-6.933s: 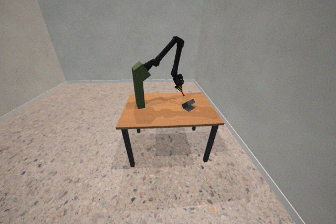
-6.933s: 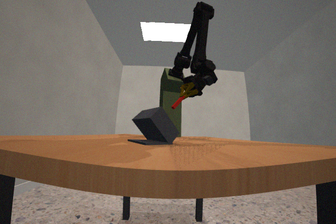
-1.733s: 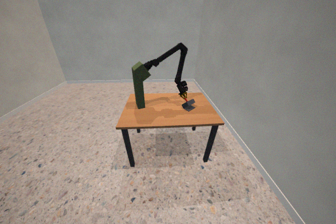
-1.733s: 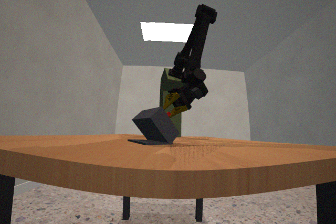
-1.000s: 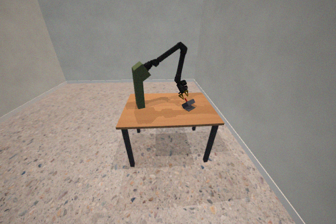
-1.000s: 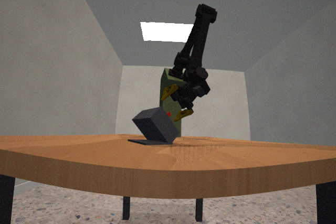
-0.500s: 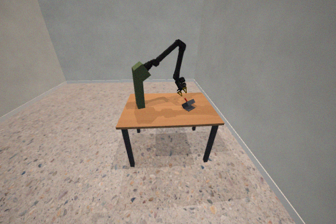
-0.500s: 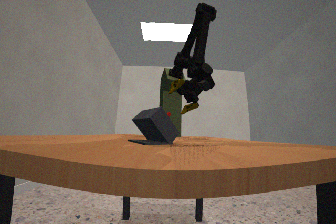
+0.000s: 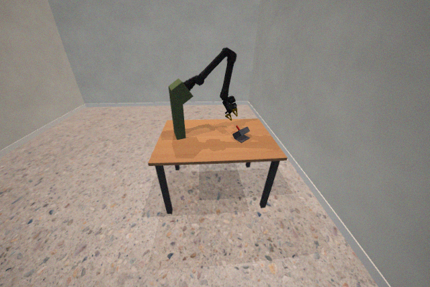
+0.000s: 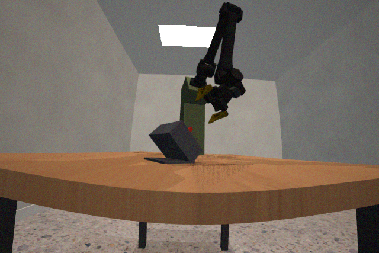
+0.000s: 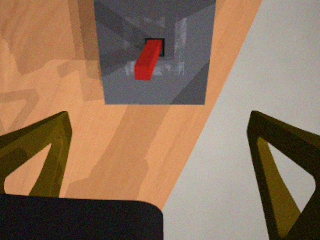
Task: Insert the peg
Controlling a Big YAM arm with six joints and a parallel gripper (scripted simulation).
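Observation:
A dark grey sloped panel stands on the wooden table, towards its right side. A red peg sits in the panel's hole, with a short length sticking out of the sloped face. My gripper is open and empty. Its yellow fingers stand wide apart, above and behind the panel and clear of the peg.
A tall green pedestal carrying the arm's base stands on the table's left rear part. The table's right edge lies close to the panel, and beyond it is speckled floor.

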